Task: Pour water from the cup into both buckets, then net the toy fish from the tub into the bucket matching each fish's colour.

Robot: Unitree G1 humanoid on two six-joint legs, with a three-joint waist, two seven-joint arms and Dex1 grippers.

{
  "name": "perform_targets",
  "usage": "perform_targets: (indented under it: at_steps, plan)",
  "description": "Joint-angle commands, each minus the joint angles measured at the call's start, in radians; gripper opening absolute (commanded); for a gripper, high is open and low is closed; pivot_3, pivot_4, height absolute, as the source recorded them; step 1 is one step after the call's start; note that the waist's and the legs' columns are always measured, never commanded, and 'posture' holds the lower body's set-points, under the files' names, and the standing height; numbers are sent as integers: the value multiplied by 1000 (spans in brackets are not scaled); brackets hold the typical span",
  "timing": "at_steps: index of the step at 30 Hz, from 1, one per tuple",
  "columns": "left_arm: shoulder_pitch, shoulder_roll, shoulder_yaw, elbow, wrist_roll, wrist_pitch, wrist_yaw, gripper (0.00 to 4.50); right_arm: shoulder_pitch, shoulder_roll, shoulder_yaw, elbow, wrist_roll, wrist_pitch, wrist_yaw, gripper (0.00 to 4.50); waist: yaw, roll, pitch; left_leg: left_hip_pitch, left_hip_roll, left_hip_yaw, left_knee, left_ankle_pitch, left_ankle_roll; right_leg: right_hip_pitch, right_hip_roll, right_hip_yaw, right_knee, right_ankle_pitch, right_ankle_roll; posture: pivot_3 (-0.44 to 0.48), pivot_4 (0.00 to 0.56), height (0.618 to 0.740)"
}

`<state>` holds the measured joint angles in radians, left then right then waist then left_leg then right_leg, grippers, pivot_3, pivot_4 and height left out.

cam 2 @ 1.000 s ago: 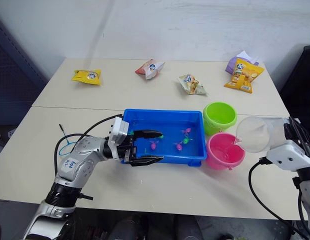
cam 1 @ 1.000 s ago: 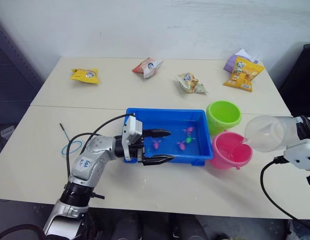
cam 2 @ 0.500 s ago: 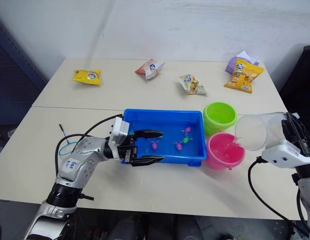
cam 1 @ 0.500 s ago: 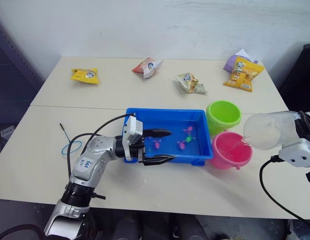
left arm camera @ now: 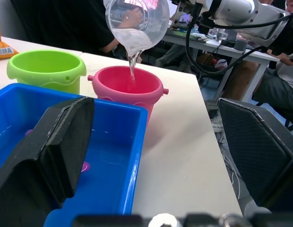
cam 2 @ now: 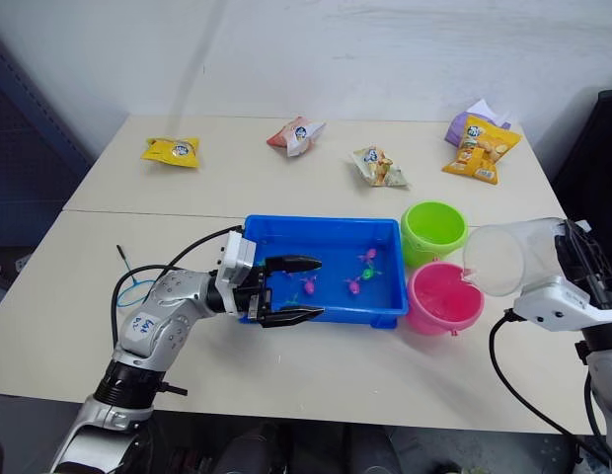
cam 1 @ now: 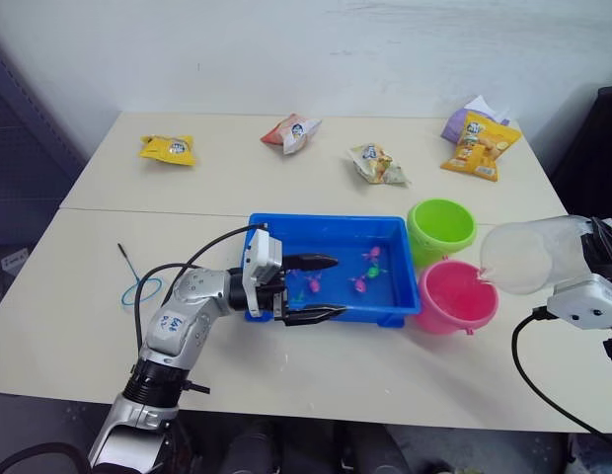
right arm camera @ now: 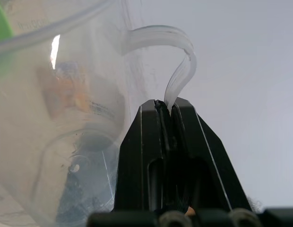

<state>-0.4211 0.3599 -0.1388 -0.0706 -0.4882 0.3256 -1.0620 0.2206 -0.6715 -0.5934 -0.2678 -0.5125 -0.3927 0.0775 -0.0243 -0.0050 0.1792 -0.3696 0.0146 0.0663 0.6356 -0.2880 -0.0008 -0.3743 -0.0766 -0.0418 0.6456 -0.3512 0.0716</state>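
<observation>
With its fingers (right arm camera: pixel 172 142) pinched on the handle, the right gripper (right arm camera: pixel 166 111) tips the clear plastic measuring cup (cam 1: pixel 528 257) over the pink round pail (cam 1: pixel 457 296), water trickling in, setting the cup upright likely next, while the left gripper (cam 1: pixel 321 288) hangs wide open and empty over the blue rectangular tub (cam 1: pixel 326 225).

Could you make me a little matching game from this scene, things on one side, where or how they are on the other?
Things:
1. cup
2. pink bucket
3. net
4. left gripper

States:
A. lying on the table left of the tub
B. open at the tub's near left corner
C. tilted, held by its handle
D. taking a thin stream of water

Pairs: 1-C, 2-D, 3-A, 4-B
</observation>
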Motion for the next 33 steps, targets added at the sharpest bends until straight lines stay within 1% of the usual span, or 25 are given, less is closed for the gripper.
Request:
perform_targets:
  at_steps: [1, 6, 13, 15, 17, 21, 24, 27, 29, 33]
  plan:
    - [-9, -5, 2, -20, -2, -18, -3, 4500, -4, -5, -29, -33, -1, 0, -29, 60, 0, 0, 0, 0, 0, 0, 0, 0, 0, 0, 0, 0, 0, 0, 0, 0, 150, 738]
    - [-12, -5, 5, -27, -5, -15, 1, 4500, 12, 27, -25, -25, 23, 20, -30, 60, 0, 0, 0, 0, 0, 0, 0, 0, 0, 0, 0, 0, 0, 0, 0, 0, 150, 738]
    - [-13, 7, 25, -50, -25, 2, 1, 4500, 24, 91, -7, -26, 170, 74, 26, 60, -1, 0, 0, 0, 0, 0, 0, 0, 0, 0, 0, 0, 0, 0, 0, 0, 150, 738]
    - [-10, 13, 39, -59, -38, 9, 3, 4500, 26, 116, -11, -42, 234, 112, 48, 60, -1, 0, 0, 0, 0, 0, 0, 0, 0, 0, 0, 0, 1, 0, 0, 0, 150, 738]
    - [-9, 25, 60, -62, -49, 18, 8, 4500, 16, 149, -9, -59, 351, 159, 86, 60, -2, 0, 0, 0, 0, 0, 0, 0, 0, 0, 0, 0, 1, 0, 0, 0, 150, 738]
    - [-24, 61, 103, -35, -50, 30, 9, 4500, -45, 199, -21, -90, 553, 281, 118, 60, -5, 0, 0, 0, 1, 0, 0, 0, 0, 0, 0, 0, 1, 0, 0, 0, 150, 738]
    - [-54, 80, 146, -6, -62, 39, 16, 4500, -121, 170, -37, -72, 617, 384, 124, 60, -3, 0, 0, 0, 1, 0, 1, 0, 1, 0, 0, 0, 2, 0, 0, 0, 150, 738]
    - [-90, 99, 184, 36, -64, 44, 26, 4500, -206, 104, -24, -13, 608, 475, 131, 60, -3, 0, 0, 0, 0, 0, 2, 0, 1, 0, -1, 0, 3, 0, 0, 0, 150, 738]
    - [-117, 106, 206, 68, -64, 49, 34, 4500, -261, 52, 4, 42, 568, 480, 128, 60, -1, 0, 0, 0, 0, -1, 2, 0, 2, 0, -1, 0, 3, 0, 0, 0, 150, 738]
    - [-162, 104, 235, 115, -56, 38, 59, 4500, -362, -75, 112, 182, 420, 355, 121, 60, -2, -1, 1, -1, 0, 0, 2, 0, 2, -1, -1, 0, 2, 0, 0, 0, 150, 738]
